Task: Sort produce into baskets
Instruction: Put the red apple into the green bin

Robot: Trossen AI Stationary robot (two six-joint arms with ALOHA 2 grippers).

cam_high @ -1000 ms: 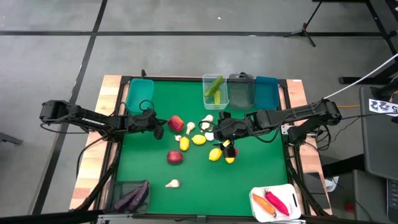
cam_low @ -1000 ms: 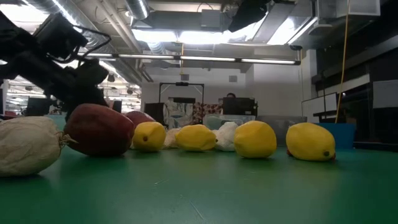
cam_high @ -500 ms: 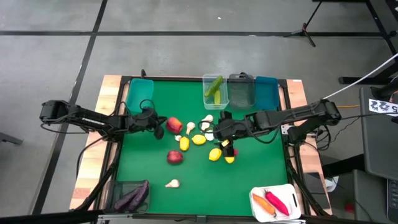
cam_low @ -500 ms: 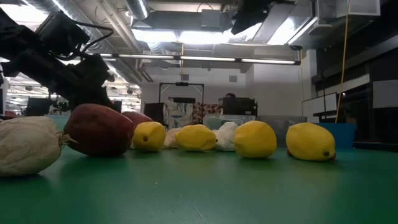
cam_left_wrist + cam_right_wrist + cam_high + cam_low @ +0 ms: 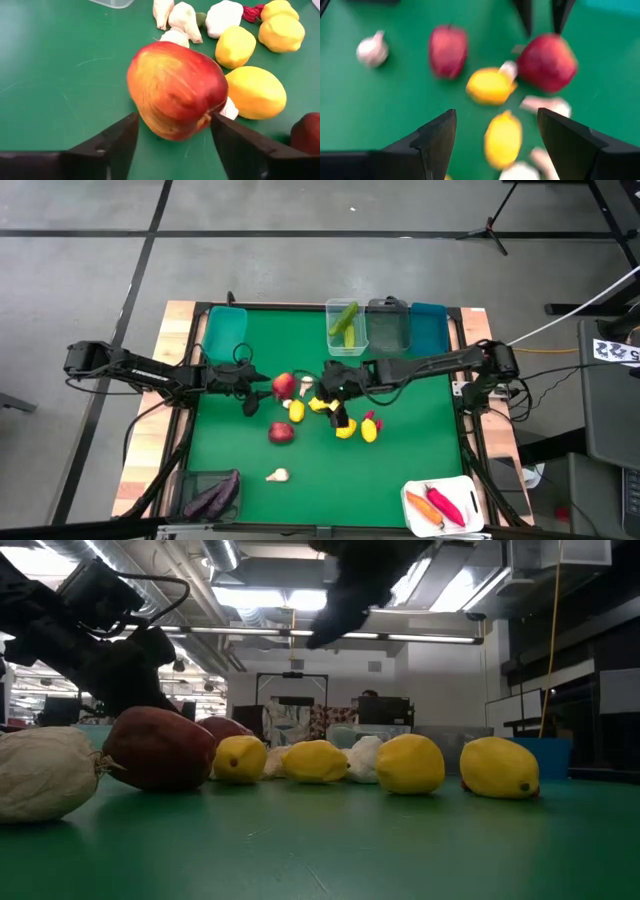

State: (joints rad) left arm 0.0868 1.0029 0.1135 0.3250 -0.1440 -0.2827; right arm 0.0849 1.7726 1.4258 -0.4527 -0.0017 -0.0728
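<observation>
Between the parted fingers of the left gripper [image 5: 172, 145] we see a red apple [image 5: 177, 90] with a yellow blush, its long axis tilted, resting on the green table [image 5: 60, 75]. Behind it lie lemons [image 5: 255, 92] and garlic [image 5: 184, 17]. The right gripper [image 5: 495, 145] hovers open above them, holding nothing.

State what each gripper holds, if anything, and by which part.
Nothing. The left gripper is open around the apple; the right gripper is open above the fruit.

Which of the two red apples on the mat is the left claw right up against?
The apple nearer the bins, sitting between the left claw fingers. The other apple lies alone, farther down the mat.
</observation>
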